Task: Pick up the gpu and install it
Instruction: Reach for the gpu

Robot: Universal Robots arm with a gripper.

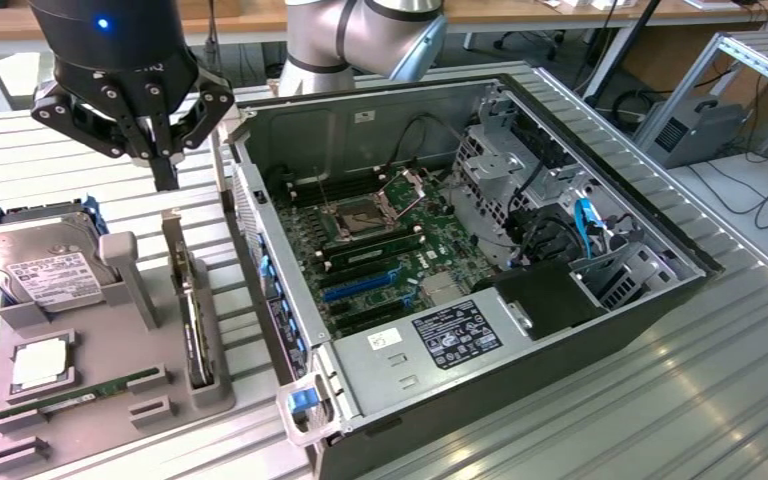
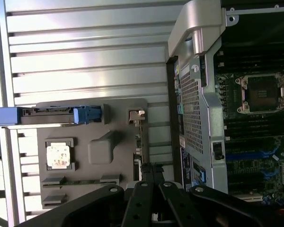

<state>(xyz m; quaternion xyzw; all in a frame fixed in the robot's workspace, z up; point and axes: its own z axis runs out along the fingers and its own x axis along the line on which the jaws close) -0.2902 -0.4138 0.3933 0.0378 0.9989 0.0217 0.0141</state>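
one gpu (image 1: 196, 325) on edge in tray (image 1: 97, 345); one hand (image 1: 165, 180) closed, empty, near it.

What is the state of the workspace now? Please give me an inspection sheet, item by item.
Surface: slatted metal table bearing a grey tray and an open PC case.
Job's things: gpu stands on edge in the tray's slot, not held; motherboard lies exposed in the case.
Clutter: hard drive, CPU and RAM stick in the tray.
Grippers: gripper shut, empty, above the tray, near one end of the gpu.
Cables: blue cables inside the case; black cables on the floor.
Surroundings: metal frame at the exterior view's right.
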